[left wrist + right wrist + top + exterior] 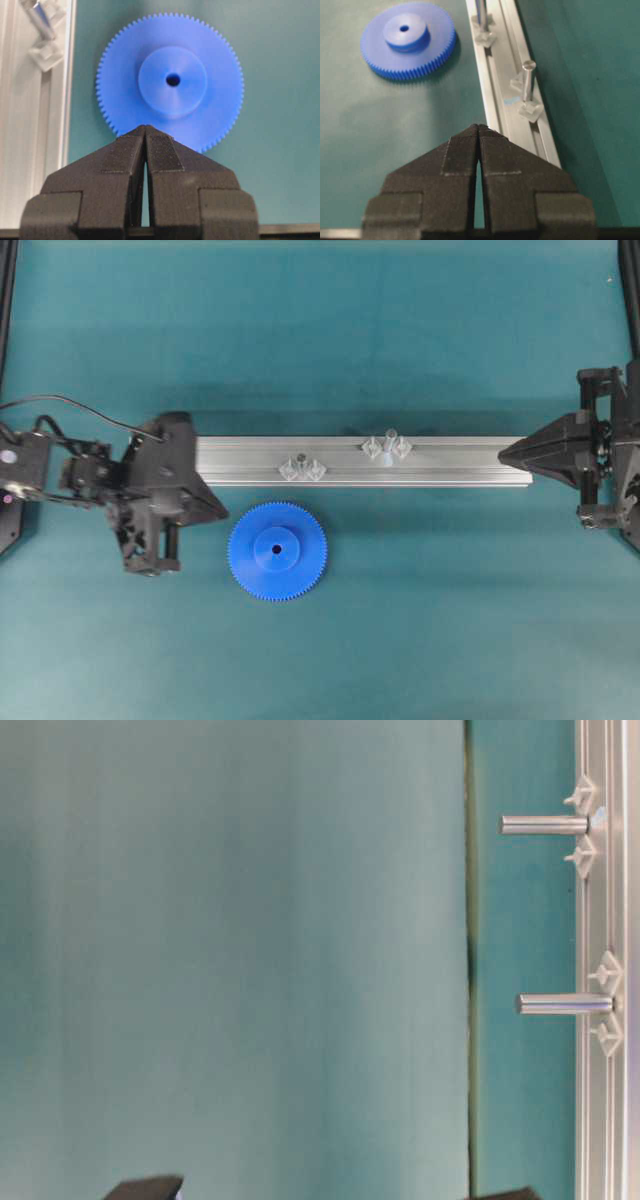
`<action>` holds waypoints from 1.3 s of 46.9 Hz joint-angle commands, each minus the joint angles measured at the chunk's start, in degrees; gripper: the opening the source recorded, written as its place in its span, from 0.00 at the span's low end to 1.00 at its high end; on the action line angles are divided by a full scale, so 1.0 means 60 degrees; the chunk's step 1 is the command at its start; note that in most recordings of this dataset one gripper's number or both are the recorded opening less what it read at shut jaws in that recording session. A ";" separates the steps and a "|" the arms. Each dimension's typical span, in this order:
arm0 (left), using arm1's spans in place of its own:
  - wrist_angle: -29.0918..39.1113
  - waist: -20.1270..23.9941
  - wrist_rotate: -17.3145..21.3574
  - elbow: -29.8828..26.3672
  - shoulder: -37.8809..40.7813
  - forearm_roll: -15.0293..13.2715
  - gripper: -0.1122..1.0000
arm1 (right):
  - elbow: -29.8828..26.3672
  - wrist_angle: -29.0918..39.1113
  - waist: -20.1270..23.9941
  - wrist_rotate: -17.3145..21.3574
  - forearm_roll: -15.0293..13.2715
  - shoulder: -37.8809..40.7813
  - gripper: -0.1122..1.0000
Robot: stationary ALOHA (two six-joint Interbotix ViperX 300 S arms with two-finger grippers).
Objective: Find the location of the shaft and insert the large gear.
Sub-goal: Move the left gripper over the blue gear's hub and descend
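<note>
The large gear (pixel 277 551), a bright blue toothed disc with a raised hub and a small centre hole, lies flat on the teal mat just in front of the rail (pixel 450 465). The shaft (pixel 389 445) is the silvery pin between two clear mounts, standing right of the rail's middle. My left gripper (pixel 224 510) is shut and empty at the rail's left end, its tip just short of the large gear (pixel 172 80). My right gripper (pixel 501 452) is shut and empty at the rail's right end, with the shaft (pixel 528 82) a little beyond its tip (pixel 478 126).
A second pin of about the same height with similar clear mounts stands on the rail left of the shaft, just behind the gear. Black frame posts (pixel 630 290) run along both side edges. In the table-level view both pins stick out sideways from the rail (pixel 600 1100).
</note>
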 commanded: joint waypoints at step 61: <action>0.2944 -0.0425 -0.0161 -0.3516 0.3003 0.0015 0.10 | -0.0029 0.0000 -0.0059 0.0073 -0.0015 0.0059 0.11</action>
